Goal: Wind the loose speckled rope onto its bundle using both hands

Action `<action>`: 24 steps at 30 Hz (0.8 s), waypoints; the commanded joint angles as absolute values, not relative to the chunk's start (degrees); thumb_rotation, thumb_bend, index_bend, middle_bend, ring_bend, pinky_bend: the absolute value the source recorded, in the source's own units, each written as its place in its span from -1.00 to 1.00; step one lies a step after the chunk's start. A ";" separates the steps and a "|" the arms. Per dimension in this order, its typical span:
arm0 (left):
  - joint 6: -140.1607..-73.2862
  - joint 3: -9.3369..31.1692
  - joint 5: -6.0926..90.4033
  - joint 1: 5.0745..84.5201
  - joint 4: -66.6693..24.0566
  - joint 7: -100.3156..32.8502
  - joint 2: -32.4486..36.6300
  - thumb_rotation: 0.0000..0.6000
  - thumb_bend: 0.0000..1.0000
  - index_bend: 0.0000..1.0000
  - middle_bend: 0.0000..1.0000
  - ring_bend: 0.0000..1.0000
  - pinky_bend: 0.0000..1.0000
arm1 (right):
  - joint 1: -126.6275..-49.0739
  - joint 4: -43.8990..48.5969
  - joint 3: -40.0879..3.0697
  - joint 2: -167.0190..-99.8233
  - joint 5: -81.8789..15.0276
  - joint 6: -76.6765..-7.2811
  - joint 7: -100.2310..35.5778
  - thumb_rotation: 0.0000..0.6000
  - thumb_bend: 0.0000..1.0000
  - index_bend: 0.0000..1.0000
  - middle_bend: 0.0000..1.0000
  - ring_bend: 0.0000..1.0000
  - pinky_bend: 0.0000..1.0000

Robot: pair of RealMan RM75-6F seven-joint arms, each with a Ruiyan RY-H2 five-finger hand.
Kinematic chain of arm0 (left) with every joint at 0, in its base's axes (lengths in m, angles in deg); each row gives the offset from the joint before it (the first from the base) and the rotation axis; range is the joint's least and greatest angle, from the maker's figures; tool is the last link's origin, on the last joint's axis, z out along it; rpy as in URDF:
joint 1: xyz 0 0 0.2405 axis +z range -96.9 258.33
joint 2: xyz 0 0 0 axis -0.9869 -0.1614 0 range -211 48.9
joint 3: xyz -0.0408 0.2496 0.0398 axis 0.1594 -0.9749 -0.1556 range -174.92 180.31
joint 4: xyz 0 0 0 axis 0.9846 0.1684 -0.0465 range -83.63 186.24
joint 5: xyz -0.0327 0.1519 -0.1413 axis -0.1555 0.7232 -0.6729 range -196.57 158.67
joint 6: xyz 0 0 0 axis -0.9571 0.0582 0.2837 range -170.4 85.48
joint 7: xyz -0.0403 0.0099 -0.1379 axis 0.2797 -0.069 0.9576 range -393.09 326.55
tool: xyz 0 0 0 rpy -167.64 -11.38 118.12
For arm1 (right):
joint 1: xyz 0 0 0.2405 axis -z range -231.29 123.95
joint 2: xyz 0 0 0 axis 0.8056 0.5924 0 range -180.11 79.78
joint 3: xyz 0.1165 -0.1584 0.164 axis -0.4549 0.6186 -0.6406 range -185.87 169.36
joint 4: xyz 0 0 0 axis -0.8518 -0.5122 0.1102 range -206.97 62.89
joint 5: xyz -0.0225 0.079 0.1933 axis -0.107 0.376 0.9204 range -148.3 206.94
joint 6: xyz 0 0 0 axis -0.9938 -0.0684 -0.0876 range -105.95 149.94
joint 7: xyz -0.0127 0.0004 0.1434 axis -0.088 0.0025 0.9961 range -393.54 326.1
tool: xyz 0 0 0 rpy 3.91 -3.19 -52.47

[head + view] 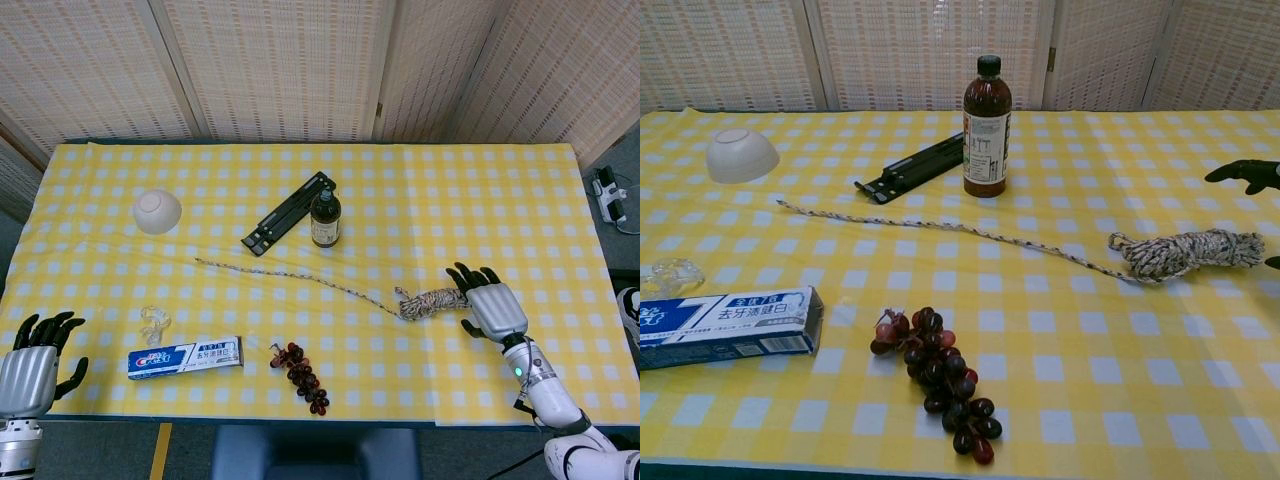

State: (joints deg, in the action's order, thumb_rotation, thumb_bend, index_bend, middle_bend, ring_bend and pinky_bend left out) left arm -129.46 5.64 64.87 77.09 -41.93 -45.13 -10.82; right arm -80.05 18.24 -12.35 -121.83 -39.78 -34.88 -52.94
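Observation:
The speckled rope bundle [432, 300] [1188, 252] lies on the yellow checked tablecloth at the right. Its loose rope [290, 272] [940, 228] trails in a long line leftward across the middle of the table. My right hand [492, 306] sits just right of the bundle with its fingers spread either side of the bundle's end, holding nothing. In the chest view only its dark fingertips [1245, 171] show at the right edge. My left hand [36, 366] hovers at the table's front left corner, fingers apart and empty, far from the rope.
An upturned white bowl [158, 211] [742, 153], a black bracket [288, 213] [915, 168] and a brown bottle [324, 217] [986, 130] stand behind the rope. A toothpaste box [186, 356] [725, 325], a clear plastic piece [154, 322] and dark grapes [303, 376] [936, 375] lie in front.

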 commanded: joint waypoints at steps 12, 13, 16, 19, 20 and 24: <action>-129.27 5.08 65.48 77.24 -43.18 -43.80 -12.07 1.00 -0.23 -0.43 -0.60 -0.61 -0.74 | -81.97 3.25 -12.25 -130.83 -42.72 -32.69 -44.56 1.00 -0.30 -0.66 -0.53 -0.49 -0.70; -129.10 5.03 65.45 77.19 -43.28 -43.92 -12.13 1.00 -0.23 -0.43 -0.60 -0.61 -0.74 | -82.03 2.96 -12.14 -131.05 -43.14 -32.69 -44.20 1.00 -0.30 -0.66 -0.53 -0.49 -0.70; -129.01 5.10 65.28 77.16 -43.46 -43.99 -12.22 1.00 -0.24 -0.43 -0.60 -0.61 -0.74 | -82.09 3.02 -11.79 -131.12 -44.06 -32.80 -43.97 1.00 -0.30 -0.66 -0.53 -0.49 -0.70; -129.02 5.21 65.06 77.16 -43.49 -44.00 -12.20 1.00 -0.24 -0.43 -0.60 -0.61 -0.74 | -82.18 3.60 -11.52 -130.93 -44.57 -32.69 -44.10 1.00 -0.30 -0.66 -0.53 -0.48 -0.70; -128.97 5.20 65.00 77.18 -43.48 -44.01 -12.20 1.00 -0.24 -0.43 -0.60 -0.61 -0.74 | -82.22 3.74 -11.48 -130.91 -44.63 -32.64 -44.17 1.00 -0.30 -0.66 -0.53 -0.48 -0.70; -128.76 5.18 64.73 77.18 -43.39 -43.95 -12.14 1.00 -0.24 -0.43 -0.60 -0.61 -0.74 | -82.44 3.74 -11.56 -131.09 -44.78 -32.48 -44.21 1.00 -0.30 -0.61 -0.51 -0.45 -0.70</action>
